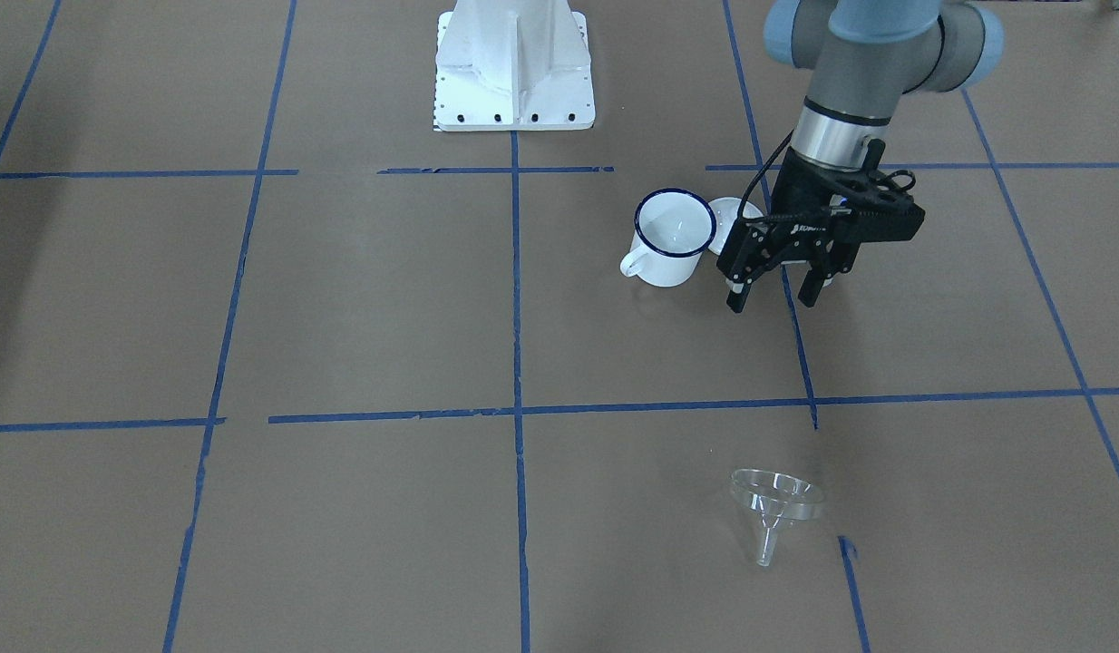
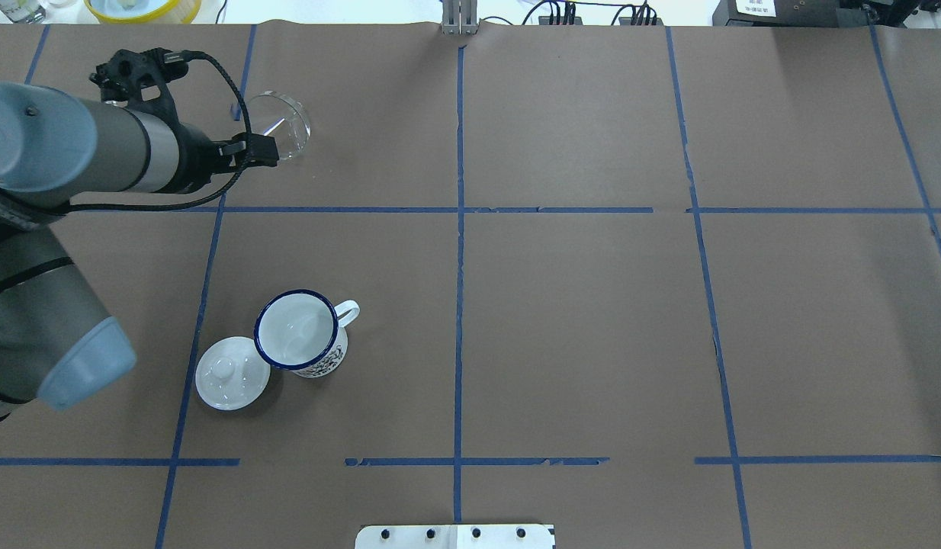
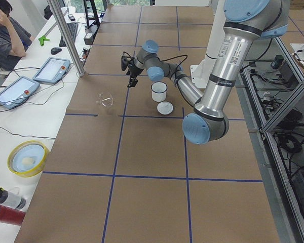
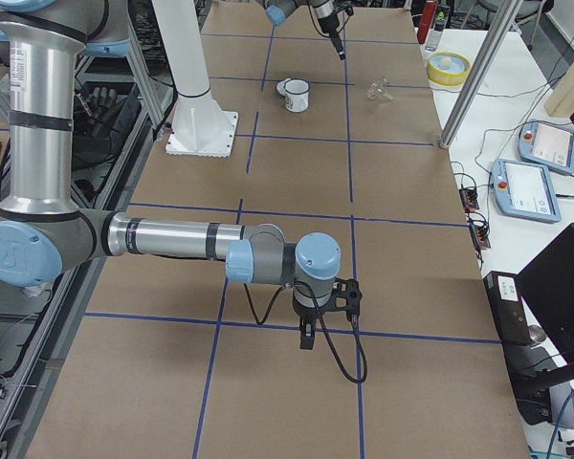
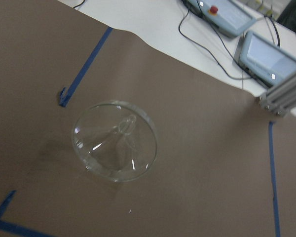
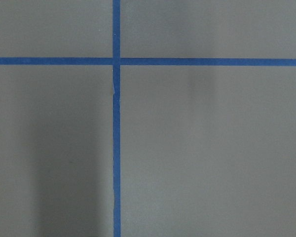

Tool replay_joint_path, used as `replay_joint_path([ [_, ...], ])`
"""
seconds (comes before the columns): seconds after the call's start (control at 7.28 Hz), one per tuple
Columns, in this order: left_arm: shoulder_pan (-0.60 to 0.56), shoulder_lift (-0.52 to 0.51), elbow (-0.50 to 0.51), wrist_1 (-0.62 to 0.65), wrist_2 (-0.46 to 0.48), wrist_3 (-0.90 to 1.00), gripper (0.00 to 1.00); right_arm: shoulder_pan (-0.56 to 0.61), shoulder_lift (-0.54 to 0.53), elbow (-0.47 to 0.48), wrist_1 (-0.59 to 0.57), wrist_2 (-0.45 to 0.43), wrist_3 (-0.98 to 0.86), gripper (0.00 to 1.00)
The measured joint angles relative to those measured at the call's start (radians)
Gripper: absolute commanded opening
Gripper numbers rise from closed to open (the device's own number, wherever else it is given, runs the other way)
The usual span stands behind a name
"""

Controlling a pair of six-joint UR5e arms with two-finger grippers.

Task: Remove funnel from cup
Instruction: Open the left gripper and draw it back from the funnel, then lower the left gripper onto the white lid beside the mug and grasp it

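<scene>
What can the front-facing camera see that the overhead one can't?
Only front-facing: the funnel with its spout plainly visible, pointing toward the camera. Only overhead: the whole lid with its knob, a dark print on the side of the cup, and a yellow bowl beyond the table's far edge. Both: the empty cup, the lid beside it, and the funnel lying on the table, well away from the cup.
</scene>
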Motion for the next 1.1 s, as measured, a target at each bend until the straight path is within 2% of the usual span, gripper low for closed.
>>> replay_joint_path([
  [0.14, -0.024, 0.052, -0.103, 0.107, -0.041, 0.106, 1.0, 0.0, 0.0, 0.0, 0.0, 0.0, 0.0, 1.0],
  [0.27, -0.03, 0.14, -0.191, 0.151, -0.081, 0.199, 1.0, 0.0, 0.0, 0.0, 0.0, 0.0, 0.0, 1.0],
  [0.55, 0.028, 0.285, -0.259, 0.113, -0.132, 0.268, 1.0, 0.0, 0.0, 0.0, 0.0, 0.0, 0.0, 1.0],
  [0.82, 0.157, 0.336, -0.21, 0.011, -0.133, 0.209, 0.89, 0.0, 0.0, 0.0, 0.0, 0.0, 0.0, 1.0],
  [1.1, 0.228, 0.334, -0.125, -0.066, -0.129, 0.182, 0.9, 0.0, 0.0, 0.0, 0.0, 0.0, 0.0, 1.0],
])
